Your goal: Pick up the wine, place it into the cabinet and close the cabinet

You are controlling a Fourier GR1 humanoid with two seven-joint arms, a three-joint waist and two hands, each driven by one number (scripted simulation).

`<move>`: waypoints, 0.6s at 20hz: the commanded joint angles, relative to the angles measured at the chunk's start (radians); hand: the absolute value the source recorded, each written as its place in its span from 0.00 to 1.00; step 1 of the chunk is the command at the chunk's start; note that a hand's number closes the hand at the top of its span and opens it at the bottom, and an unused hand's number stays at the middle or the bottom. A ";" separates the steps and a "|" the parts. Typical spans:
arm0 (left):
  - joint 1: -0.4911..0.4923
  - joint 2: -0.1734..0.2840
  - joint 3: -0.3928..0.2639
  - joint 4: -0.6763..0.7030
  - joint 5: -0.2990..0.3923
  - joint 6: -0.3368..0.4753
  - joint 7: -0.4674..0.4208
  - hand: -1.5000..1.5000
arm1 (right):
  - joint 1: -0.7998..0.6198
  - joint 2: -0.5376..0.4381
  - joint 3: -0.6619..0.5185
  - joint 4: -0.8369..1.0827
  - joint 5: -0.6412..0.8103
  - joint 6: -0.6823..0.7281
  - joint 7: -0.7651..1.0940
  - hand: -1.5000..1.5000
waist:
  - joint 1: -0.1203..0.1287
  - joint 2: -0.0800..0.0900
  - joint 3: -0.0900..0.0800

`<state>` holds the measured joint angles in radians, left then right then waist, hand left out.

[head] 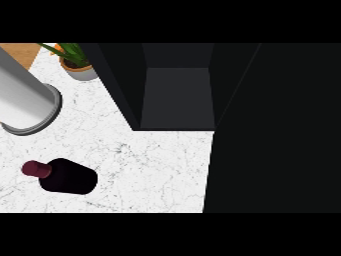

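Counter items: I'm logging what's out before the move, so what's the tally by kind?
Wine bottle: 1
Potted plant: 1
Cabinet, open: 1
Grey cylinder: 1
Total: 4

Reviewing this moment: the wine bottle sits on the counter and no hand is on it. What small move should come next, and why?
Probably bring a hand down toward the wine bottle: it stands untouched on the marble counter, left of the open cabinet, and no hand shows in view.
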<state>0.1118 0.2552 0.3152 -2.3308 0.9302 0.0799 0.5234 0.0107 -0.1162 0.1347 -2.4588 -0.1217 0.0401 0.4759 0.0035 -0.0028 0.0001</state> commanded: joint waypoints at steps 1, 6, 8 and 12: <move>0.036 0.010 0.054 -0.087 -0.013 -0.011 0.007 0.00 | 0.008 0.003 0.003 -0.110 -0.041 -0.017 0.085 0.00 | 0.000 0.000 0.000; 0.097 -0.038 0.094 0.048 -0.047 -0.157 -0.094 0.00 | -0.022 0.000 -0.014 -0.099 -0.028 -0.008 0.074 0.00 | 0.000 0.001 -0.001; 0.084 -0.030 0.114 0.086 -0.079 -0.154 -0.101 0.00 | -0.025 0.015 0.003 -0.069 -0.026 -0.007 0.072 0.00 | -0.001 0.001 0.000; 0.047 0.012 0.186 0.187 -0.054 -0.172 -0.100 0.00 | -0.095 0.025 0.024 -0.095 -0.006 -0.042 0.142 0.00 | -0.003 0.002 -0.001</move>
<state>0.1891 0.2283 0.4378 -2.2157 0.8687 -0.0805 0.4210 -0.0649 -0.1069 0.1236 -2.4656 -0.1158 0.0236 0.5485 0.0018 -0.0016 -0.0004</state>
